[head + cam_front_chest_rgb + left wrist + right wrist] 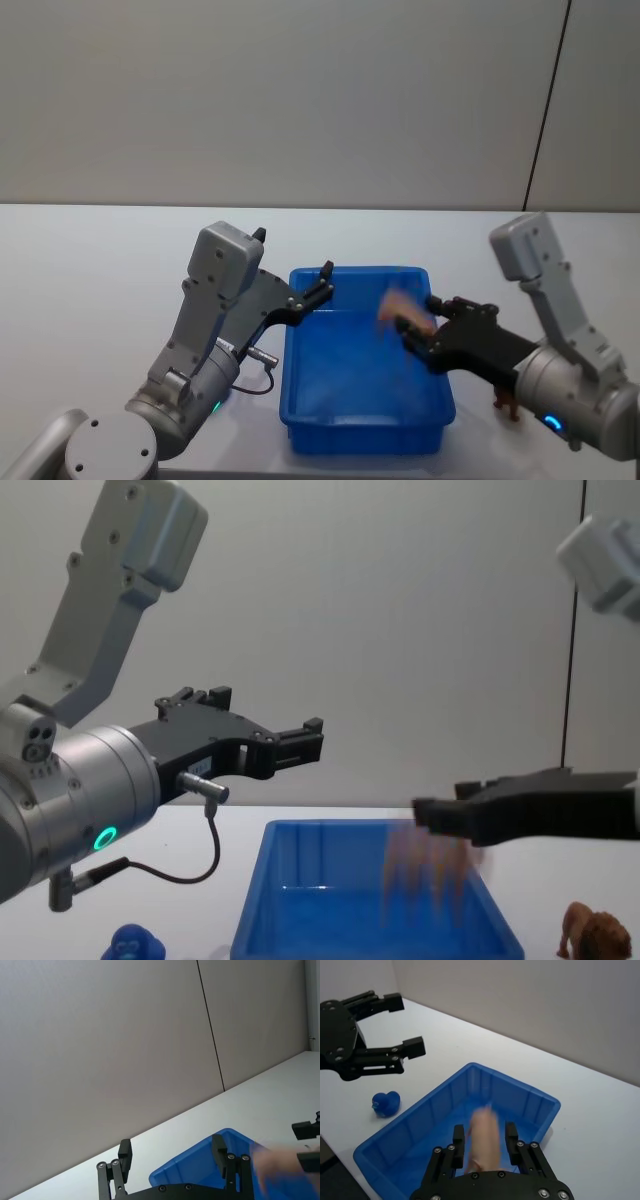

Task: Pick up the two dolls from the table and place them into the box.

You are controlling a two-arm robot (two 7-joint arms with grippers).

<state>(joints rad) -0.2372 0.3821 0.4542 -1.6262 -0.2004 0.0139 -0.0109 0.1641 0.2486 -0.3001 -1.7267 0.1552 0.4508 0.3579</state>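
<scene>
A pale pink doll [404, 306] shows blurred, in motion over the blue box [288, 372], between and just under the spread fingers of my right gripper [420, 318]. The right wrist view has this pink doll [484, 1132] loose between the fingers above the box's floor. My left gripper [322, 282] hangs open and empty over the box's left rim. A rounded blue doll [386, 1104] sits on the white table [100, 280] left of the box. A brown lion doll [595, 932] stands on the table right of the box, beneath my right arm.
The box [250, 905] stands at the table's near middle. A black cable [210, 855] loops down from my left wrist beside the box's left wall. A grey wall runs behind the table's far edge.
</scene>
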